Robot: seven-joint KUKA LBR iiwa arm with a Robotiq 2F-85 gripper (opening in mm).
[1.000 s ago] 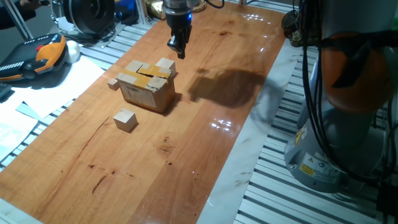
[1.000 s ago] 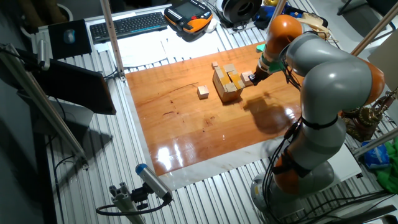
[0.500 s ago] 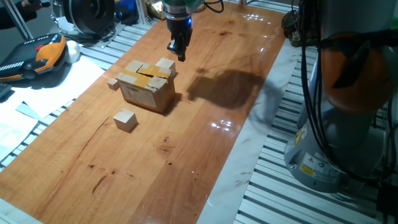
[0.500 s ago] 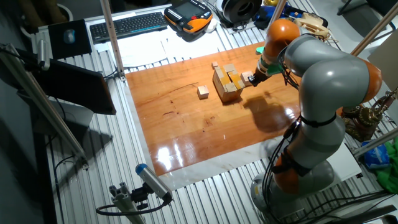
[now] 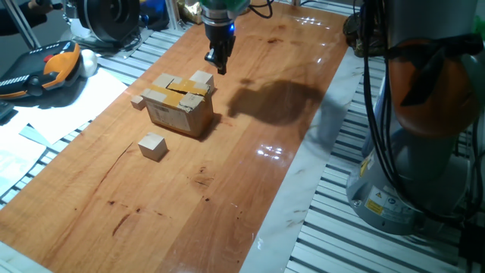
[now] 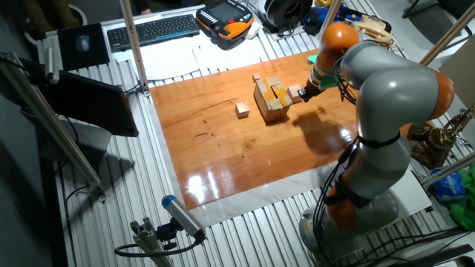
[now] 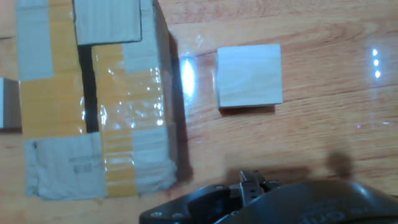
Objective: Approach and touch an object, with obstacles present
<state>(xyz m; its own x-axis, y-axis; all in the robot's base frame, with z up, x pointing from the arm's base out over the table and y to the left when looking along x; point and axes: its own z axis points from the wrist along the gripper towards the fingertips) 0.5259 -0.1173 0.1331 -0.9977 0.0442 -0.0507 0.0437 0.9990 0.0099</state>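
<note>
The pale wooden cube (image 5: 201, 79) sits on the table right behind the taped cardboard box (image 5: 178, 106). It also shows in the other fixed view (image 6: 295, 93) and in the hand view (image 7: 249, 76), a small gap from the box (image 7: 93, 93). My gripper (image 5: 220, 67) hangs just behind and above the cube, fingers together and holding nothing; it does not touch the cube. In the hand view the dark gripper body (image 7: 267, 199) shows, and the closed fingertips are visible.
A second cube-sized block (image 5: 152, 145) lies in front of the box, and a tiny block (image 5: 137, 101) lies to the box's left. Off the left table edge are papers and an orange-black pendant (image 5: 45, 70). The arm's base (image 5: 424, 114) stands at the right.
The gripper has edged slightly closer to the cube beside the box. The blocks and the box have not moved.
</note>
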